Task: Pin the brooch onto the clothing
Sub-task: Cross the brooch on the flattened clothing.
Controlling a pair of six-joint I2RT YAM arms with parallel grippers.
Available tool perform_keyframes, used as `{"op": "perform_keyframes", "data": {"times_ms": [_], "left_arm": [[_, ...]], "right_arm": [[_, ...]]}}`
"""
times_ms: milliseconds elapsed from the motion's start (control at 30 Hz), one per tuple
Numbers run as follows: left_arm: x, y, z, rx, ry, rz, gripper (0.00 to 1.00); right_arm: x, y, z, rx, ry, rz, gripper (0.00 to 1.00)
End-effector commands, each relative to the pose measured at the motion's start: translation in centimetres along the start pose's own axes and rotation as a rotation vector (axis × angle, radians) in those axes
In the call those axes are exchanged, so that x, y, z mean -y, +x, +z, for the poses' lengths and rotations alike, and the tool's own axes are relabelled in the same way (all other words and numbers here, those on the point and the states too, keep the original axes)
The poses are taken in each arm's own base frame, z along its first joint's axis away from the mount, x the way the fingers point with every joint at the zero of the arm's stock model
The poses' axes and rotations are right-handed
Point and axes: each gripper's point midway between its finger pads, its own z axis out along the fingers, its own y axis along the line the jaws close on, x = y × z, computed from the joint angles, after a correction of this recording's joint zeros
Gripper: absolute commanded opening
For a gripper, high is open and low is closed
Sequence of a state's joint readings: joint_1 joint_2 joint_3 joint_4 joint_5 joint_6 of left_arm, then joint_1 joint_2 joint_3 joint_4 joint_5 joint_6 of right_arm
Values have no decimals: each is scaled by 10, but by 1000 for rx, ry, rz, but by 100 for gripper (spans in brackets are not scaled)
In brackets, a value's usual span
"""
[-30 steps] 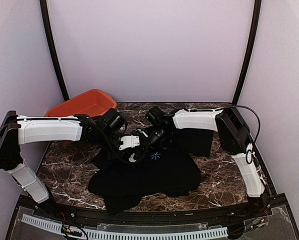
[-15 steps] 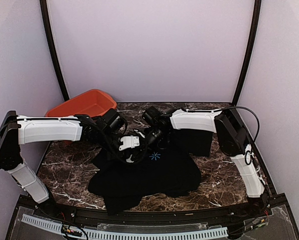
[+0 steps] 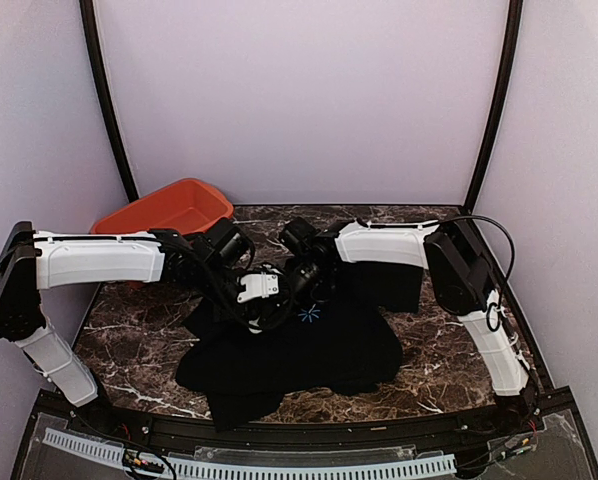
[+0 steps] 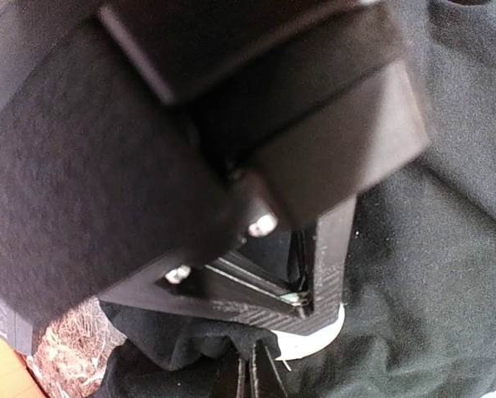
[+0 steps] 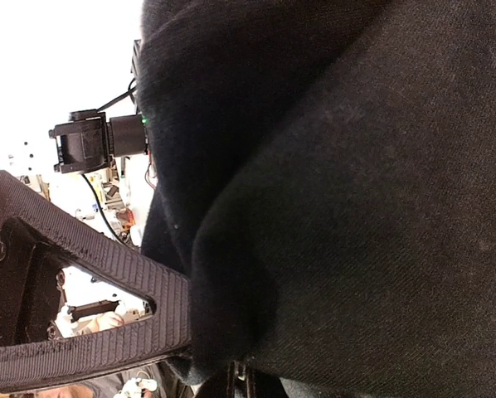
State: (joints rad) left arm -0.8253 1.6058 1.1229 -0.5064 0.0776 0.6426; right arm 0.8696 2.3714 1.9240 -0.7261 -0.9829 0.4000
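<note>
The clothing (image 3: 314,350) is a black T-shirt spread on the marble table, with its light-blue starburst print (image 3: 310,313) facing up. Both grippers meet at its upper left part. My left gripper (image 3: 268,305) (image 4: 252,377) is shut, and a fold of the shirt (image 4: 190,348) is bunched at its tips. My right gripper (image 3: 297,284) (image 4: 302,296) is shut just in front of it, with a thin pale sliver between its tips. A pale rounded edge (image 4: 324,334) shows under its finger. I cannot tell whether either is the brooch. In the right wrist view, fabric (image 5: 356,207) fills most of the picture.
An orange tray (image 3: 169,212) stands at the back left of the table (image 3: 129,340). A dark rectangular shape (image 3: 399,285) lies under the right forearm. The left gripper's ribbed finger (image 5: 90,332) crosses the right wrist view.
My right gripper has shifted a little to the left, closer to the left gripper. The left arm and the shirt have hardly moved.
</note>
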Motion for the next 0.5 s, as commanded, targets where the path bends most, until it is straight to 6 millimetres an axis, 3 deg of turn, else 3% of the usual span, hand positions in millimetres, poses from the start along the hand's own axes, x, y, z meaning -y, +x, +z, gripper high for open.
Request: {"op": "perform_keyframes", "data": {"times_ms": [0,200,267,467], "left_arm": [[-2,-8,-7,28,-18,-4,1],[-1,-12,-10,43,-10,-6,4],[1,-13,-12,50,0,-5,10],[5,-14,-14,57,26,-2,17]], "right_arm": [[-25,10,9,-46,-99,-67,0],[-17,18,4,-52,-108,-65,0],[-17,21,0,-51,-115,-75,0],[-26,31,-16,-39,-139,-156,0]]}}
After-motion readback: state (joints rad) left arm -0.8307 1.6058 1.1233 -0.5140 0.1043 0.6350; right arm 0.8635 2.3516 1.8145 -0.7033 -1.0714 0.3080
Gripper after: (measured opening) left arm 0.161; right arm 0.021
